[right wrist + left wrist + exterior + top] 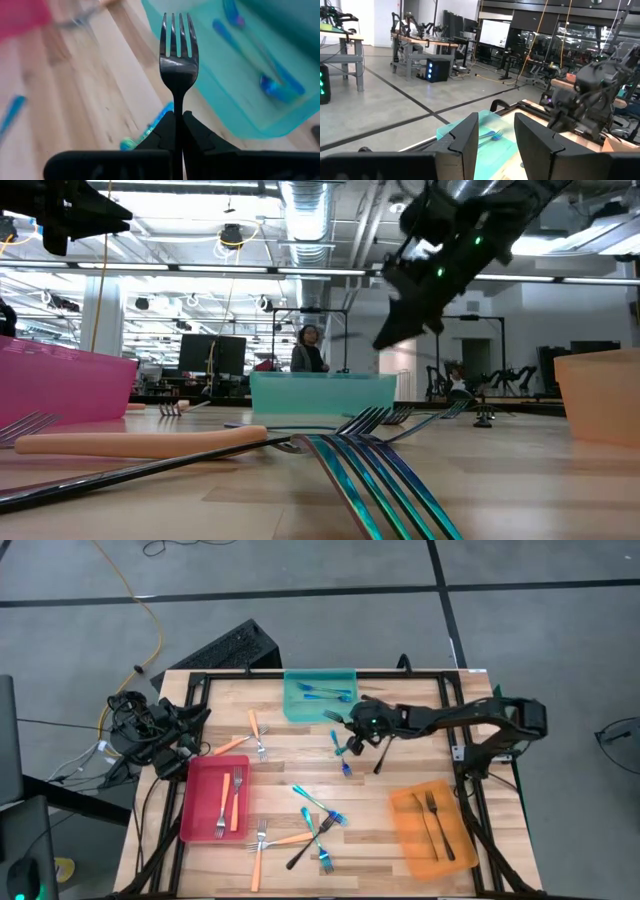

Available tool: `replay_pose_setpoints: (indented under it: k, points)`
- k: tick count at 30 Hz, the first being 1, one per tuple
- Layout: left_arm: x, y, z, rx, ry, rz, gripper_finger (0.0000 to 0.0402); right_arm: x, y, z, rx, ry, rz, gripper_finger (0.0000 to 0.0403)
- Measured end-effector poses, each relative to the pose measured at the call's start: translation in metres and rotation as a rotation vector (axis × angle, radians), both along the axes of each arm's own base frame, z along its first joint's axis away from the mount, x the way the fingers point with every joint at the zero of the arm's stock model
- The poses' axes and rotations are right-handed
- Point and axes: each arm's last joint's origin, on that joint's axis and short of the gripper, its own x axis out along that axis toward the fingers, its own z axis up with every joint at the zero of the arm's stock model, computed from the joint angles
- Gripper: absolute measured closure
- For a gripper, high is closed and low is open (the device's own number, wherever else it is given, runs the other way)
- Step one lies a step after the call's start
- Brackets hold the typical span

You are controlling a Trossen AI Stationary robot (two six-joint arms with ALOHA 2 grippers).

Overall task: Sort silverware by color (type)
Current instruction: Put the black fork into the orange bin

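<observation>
My right gripper is over the middle of the table, just near of the teal tray, and is shut on a black fork whose tines point ahead of the fingers. The teal tray holds blue forks. The red tray holds orange-handled forks. The orange tray holds black forks. Loose orange, blue and black forks lie flat on the wood. My left gripper is open and empty at the table's left edge. My right gripper pinches the black fork by its handle just behind the neck between its two fingers. The fork lies along the fingers, and its head and tines stick out past the fingertips. It is lifted clear of the table.
Two blue forks lie on the wood right under my right gripper. Orange-handled forks lie near the red tray's far side. A mixed pile of forks sits at the near middle. A black box stands beyond the table's far edge.
</observation>
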Motion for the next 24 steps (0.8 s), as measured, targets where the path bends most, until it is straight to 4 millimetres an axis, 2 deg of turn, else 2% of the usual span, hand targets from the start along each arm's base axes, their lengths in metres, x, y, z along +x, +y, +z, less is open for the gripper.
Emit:
replay_pose_setpoints:
  k: [12, 18, 24]
  points:
    - [0.000, 0.000, 0.000, -0.001, 0.000, 0.000, 0.0289, -0.023, 0.035, 0.057, -0.033, -0.198, 0.108, 0.0372]
    - [0.000, 0.000, 0.000, -0.001, 0.000, 0.000, 0.0289, -0.033, 0.062, 0.074, 0.023, -0.280, 0.198, 0.0372]
    - [0.000, 0.000, 0.000, 0.000, 0.000, 0.000, 0.0289, -0.038, 0.093, 0.079, 0.173, -0.331, 0.234, 0.0367]
